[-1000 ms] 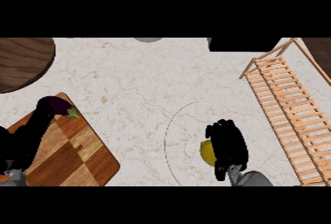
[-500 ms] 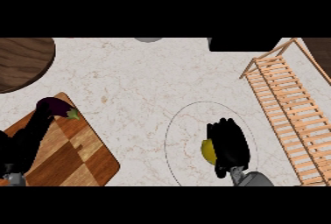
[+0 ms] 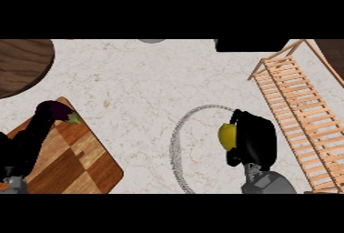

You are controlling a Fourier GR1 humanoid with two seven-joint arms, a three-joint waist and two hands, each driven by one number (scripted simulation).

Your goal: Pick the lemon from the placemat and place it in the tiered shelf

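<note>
One step looks done: the lemon [image 3: 228, 135] is grasped at lower right of the frame, over the placemat [image 3: 180, 136]. Next comes carrying it right to the tiered shelf [image 3: 302, 109]. The right hand [image 3: 254, 139] curls round it; the left hand [image 3: 20, 150] rests at lower left, fingers relaxed

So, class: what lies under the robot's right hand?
Under the right robot hand sits the yellow lemon, its left side showing while the curled fingers cover the rest. Beneath both lies the pale round placemat; its right part is hidden.
</note>
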